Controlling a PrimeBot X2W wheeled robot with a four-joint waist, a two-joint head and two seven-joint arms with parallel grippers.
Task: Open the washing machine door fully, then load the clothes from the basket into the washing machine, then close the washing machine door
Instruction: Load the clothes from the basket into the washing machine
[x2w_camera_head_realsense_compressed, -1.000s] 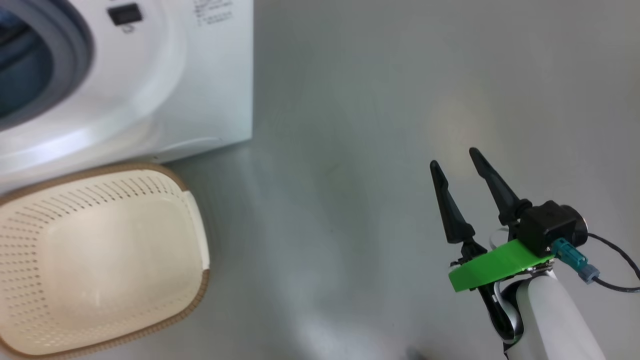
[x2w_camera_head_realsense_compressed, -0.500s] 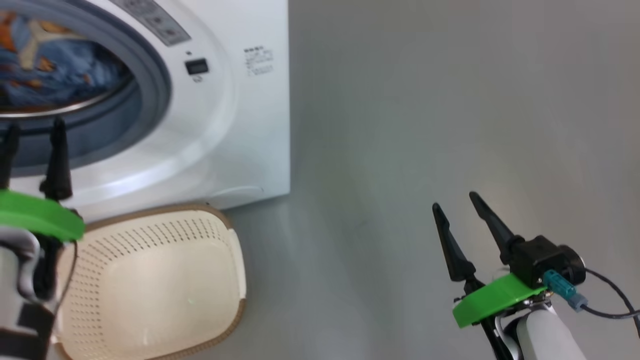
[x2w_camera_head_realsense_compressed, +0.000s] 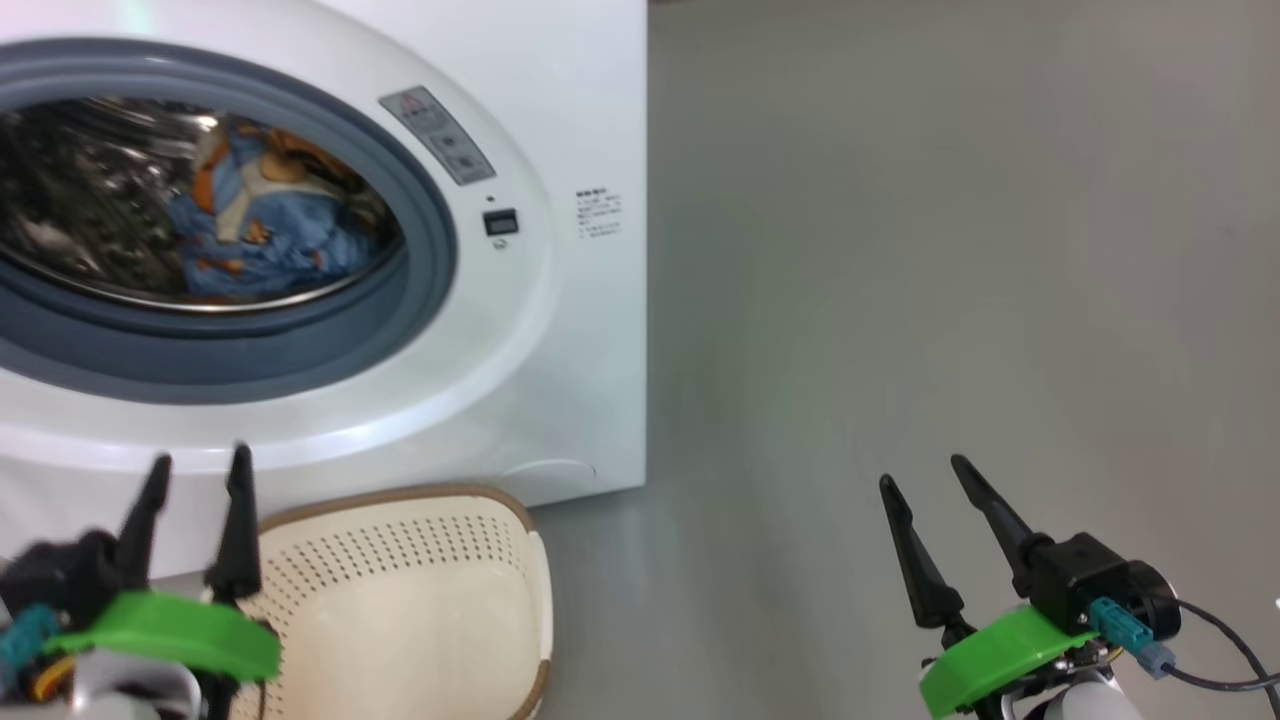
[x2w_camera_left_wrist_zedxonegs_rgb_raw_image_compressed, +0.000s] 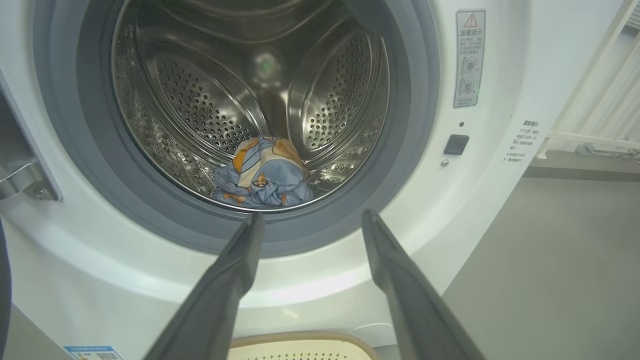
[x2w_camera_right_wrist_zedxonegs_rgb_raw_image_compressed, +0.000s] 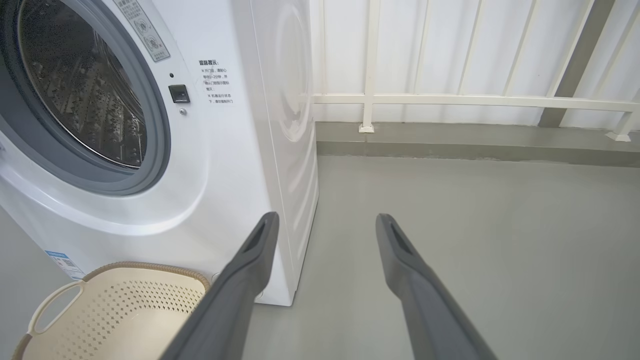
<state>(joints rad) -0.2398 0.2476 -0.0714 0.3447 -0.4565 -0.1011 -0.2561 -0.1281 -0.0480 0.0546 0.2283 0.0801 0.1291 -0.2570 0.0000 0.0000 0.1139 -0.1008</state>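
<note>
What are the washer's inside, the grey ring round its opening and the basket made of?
The drum looks like polished steel: mirror-like reflections, punched holes. The ring seems rubber, matt grey-blue, though plastic is possible. The basket looks like smooth cream plastic, perforated; its brown rim looks woven, perhaps moulded.

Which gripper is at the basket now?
The left gripper, open, at the basket's left rim in front of the washing machine. The right gripper, also open, is over the floor, away from both.
</note>
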